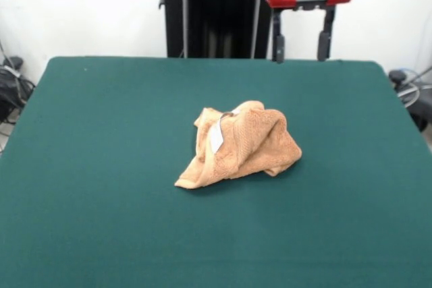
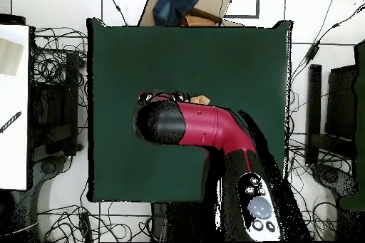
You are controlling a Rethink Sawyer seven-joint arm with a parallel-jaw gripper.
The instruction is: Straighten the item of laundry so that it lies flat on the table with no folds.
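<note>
From my remote station: towel [image 1: 237,145] sits bunched in a lumpy heap near the middle of the green table [image 1: 101,166], slightly toward 3 o'clock of centre in the front view. White label [image 1: 217,137] shows on the heap's 9 o'clock side, hanging roughly upright. Folds everywhere, one corner trailing out flat toward 7 o'clock.

Gripper [image 1: 302,44] hangs at 1 o'clock over the table's far edge, well apart from the towel, up off the felt. Both black fingers [image 1: 279,46] visible, spread apart, nothing between them.

Overhead: the red and black arm [image 2: 207,127] reaches in from 5 o'clock and covers almost all of the towel; I only see a small tan sliver [image 2: 202,100] at the arm's upper edge. Gripper only partly hidden under the arm there. Cardboard box [image 2: 207,5] past the table at 12 o'clock.
</note>
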